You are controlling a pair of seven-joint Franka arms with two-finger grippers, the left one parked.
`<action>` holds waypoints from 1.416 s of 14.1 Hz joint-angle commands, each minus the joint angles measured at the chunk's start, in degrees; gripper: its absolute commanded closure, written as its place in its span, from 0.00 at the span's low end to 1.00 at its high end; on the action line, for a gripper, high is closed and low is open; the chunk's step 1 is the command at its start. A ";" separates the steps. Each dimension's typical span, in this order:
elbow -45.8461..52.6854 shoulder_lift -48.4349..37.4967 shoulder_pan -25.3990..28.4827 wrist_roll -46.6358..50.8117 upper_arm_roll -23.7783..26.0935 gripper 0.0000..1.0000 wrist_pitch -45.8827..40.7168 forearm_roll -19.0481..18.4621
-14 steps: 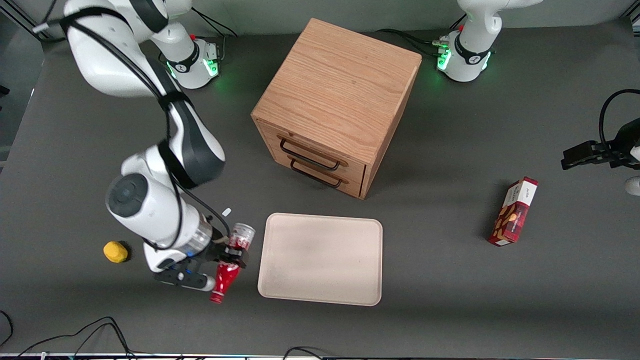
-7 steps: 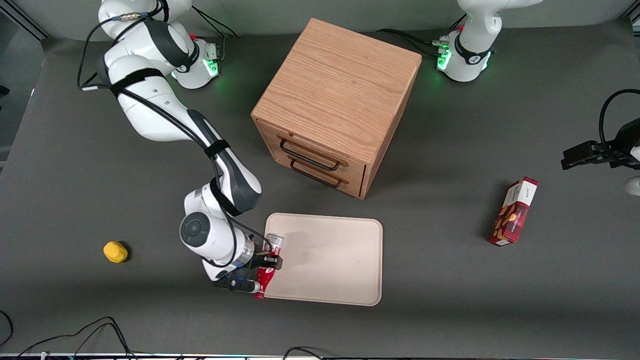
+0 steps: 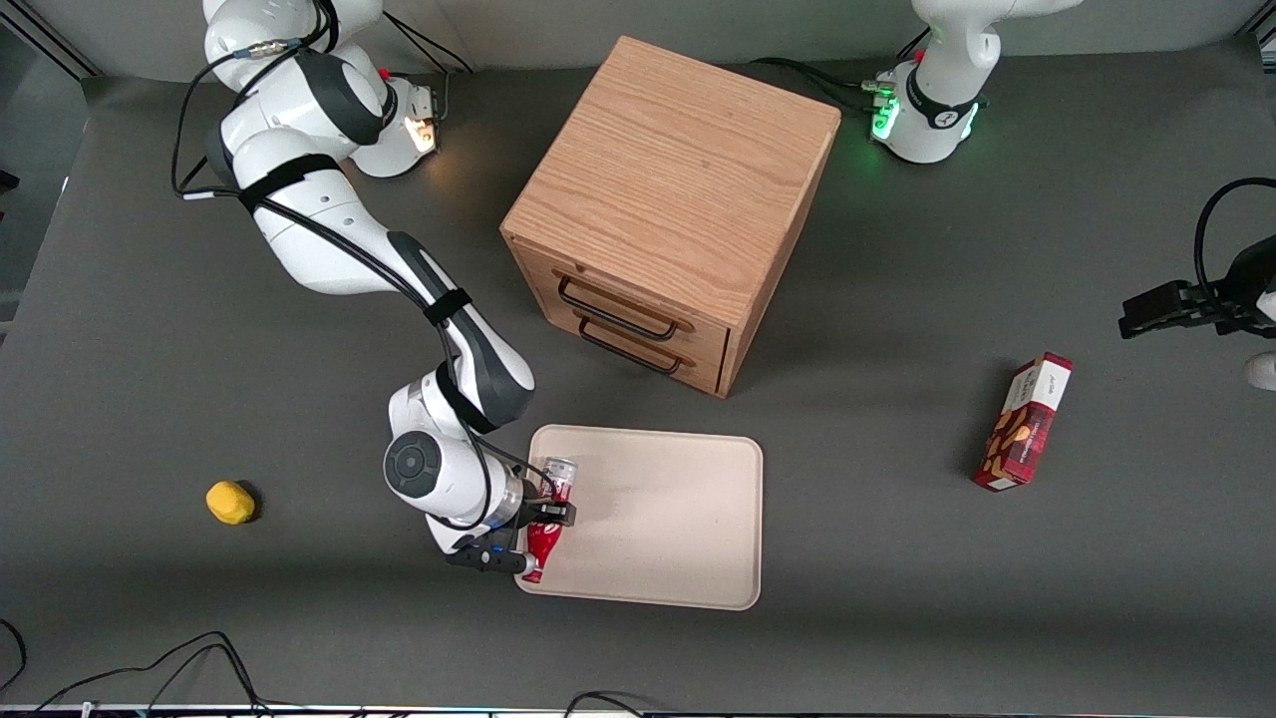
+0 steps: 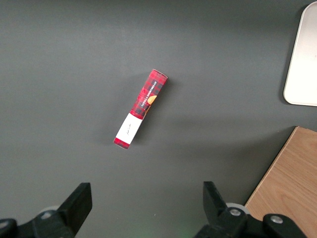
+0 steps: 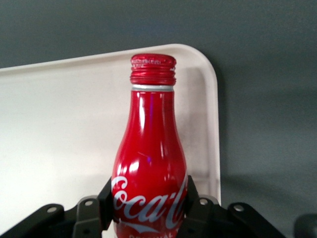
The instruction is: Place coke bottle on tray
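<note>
Bottle (image 3: pixel 546 524) clenched in claw (image 3: pixel 554 514), held lying flat over tray (image 3: pixel 658 519) corner at working arm's end, toward bench's near edge; neck pointed toward that edge.

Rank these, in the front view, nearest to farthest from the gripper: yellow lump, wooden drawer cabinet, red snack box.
From the gripper, shut on the coke bottle over the tray:
1. Wooden drawer cabinet, farther from the camera.
2. Yellow lump, working arm's end.
3. Red snack box, parked arm's end.

Even, soft overhead light, sharp frames, white glare streaks on the coke bottle (image 5: pixel 148 148).
</note>
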 commanded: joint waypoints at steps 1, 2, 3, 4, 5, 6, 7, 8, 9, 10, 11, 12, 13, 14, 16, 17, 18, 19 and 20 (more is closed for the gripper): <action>-0.40 0.29 -0.03 0.23 0.56 0.00 2.19 -0.92; -1.02 0.03 -0.03 -0.03 0.48 0.00 3.59 -1.01; -1.02 -0.15 -0.03 -0.04 0.39 0.00 3.70 -1.10; -1.02 -0.41 -0.12 -0.04 0.39 0.00 3.61 -1.27; -1.02 -0.76 -0.12 0.14 0.39 0.00 3.52 -1.97; -1.02 -1.46 -0.12 0.31 0.39 0.00 3.26 -2.24; -1.20 -2.34 -0.12 0.40 0.30 0.00 2.30 -2.41; -1.29 -3.74 -0.12 0.32 0.13 0.00 0.12 -3.11; -1.29 -5.58 -0.38 0.32 0.12 0.00 -2.52 -4.69; -1.37 -7.95 -0.91 0.06 0.12 0.00 -5.50 -5.66; -1.98 -11.02 -1.87 -0.56 -0.14 0.00 -8.58 -5.67; -2.95 -14.18 -3.36 -0.91 -0.14 0.00 -10.70 -5.67; -3.91 -17.26 -4.68 -1.78 -0.23 0.00 -12.72 -5.58; -5.05 -20.51 -6.08 -3.27 -0.31 0.00 -15.35 -5.49; -7.08 -25.79 -9.25 -7.22 -0.40 0.00 -18.88 -4.70; -9.09 -29.12 -10.83 -7.94 -0.40 0.00 -20.11 -3.74; -11.54 -32.46 -12.41 -7.95 -0.49 0.00 -21.08 -2.60; -14.18 -36.15 -13.12 -8.99 -2.23 0.00 -22.31 -1.63; -16.99 -40.10 -13.22 -11.96 -4.95 0.00 -23.54 -0.58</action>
